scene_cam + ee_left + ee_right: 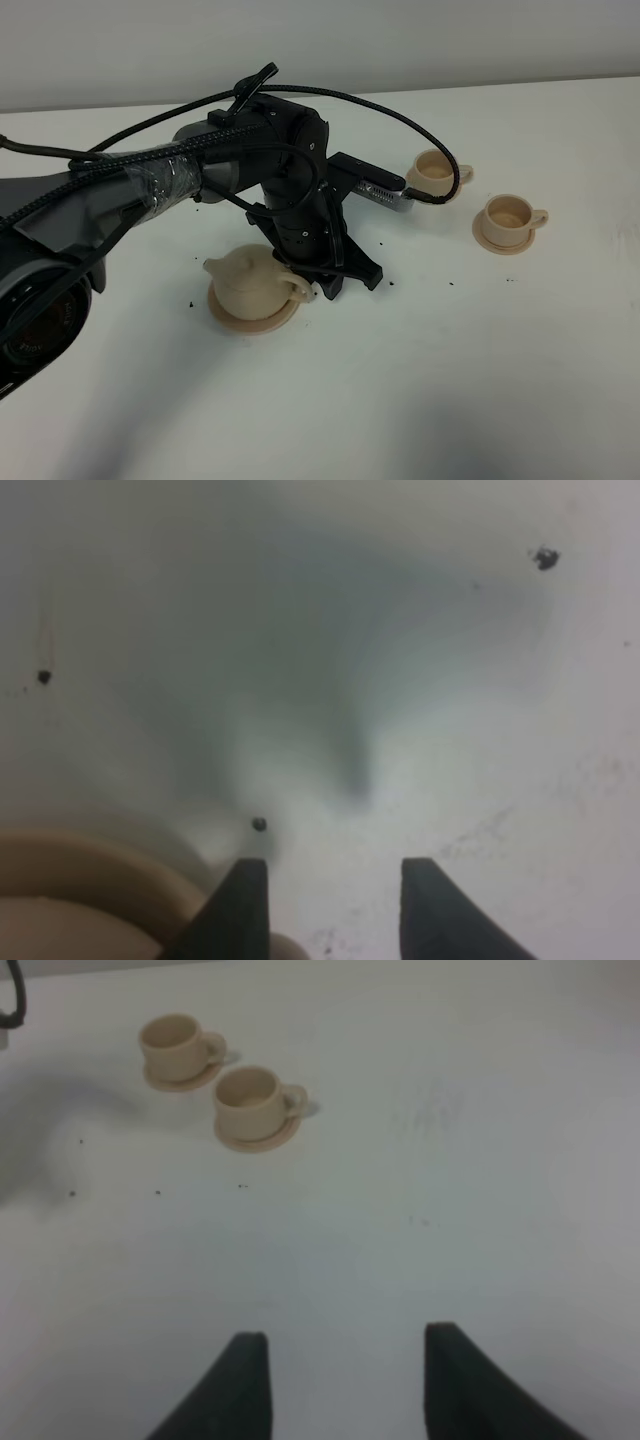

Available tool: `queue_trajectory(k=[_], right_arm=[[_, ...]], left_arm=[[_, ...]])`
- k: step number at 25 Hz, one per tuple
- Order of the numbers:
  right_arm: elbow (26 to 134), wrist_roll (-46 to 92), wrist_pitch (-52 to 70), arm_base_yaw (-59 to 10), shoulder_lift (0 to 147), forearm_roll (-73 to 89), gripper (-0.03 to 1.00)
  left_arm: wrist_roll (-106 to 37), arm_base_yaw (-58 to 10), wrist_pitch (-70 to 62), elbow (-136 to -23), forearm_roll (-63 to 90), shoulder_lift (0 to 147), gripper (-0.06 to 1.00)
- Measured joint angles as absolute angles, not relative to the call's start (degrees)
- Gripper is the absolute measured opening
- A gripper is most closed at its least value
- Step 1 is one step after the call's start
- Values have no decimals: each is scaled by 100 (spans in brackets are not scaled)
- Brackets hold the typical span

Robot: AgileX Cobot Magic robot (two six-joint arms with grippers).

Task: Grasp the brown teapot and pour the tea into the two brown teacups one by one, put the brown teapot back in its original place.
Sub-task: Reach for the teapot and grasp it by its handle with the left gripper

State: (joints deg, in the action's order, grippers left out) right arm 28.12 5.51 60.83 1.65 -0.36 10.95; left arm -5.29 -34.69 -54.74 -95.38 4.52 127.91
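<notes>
The brown teapot (248, 280) sits lid on upon its wide round saucer, the original place (262, 322), spout to the left and loop handle to the right. My left gripper (350, 281) hangs low just right of that handle, open, nothing between its fingers. In the left wrist view the teapot (80, 905) curves in beside one fingertip (245, 905) of the left gripper (335, 905). The two brown teacups (435, 168) (508, 214) stand on small saucers at the back right, also seen as teacups (176, 1044) (250, 1100) from the right wrist. My right gripper (345, 1385) is open over bare table.
Small dark specks (190, 302) lie scattered on the white table (450, 380) around the teapot and toward the cups. The left arm and its black cable (440, 150) stretch across the back left, the cable looping close to the nearer-left cup.
</notes>
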Motion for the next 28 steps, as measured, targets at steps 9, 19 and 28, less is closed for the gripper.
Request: queue_trajectory(k=[9, 19, 28], right_arm=[[2812, 551, 6083, 165, -36, 1095, 39], [2812, 551, 6083, 165, -36, 1095, 39], [2812, 551, 6083, 165, -36, 1095, 39]], left_arm=[[-824, -3526, -6014, -9538, 511, 12791, 36], [-1078, -3530, -6582, -9538, 479, 12791, 36], [-1252, -3537, -6819, -9538, 280, 12791, 36]])
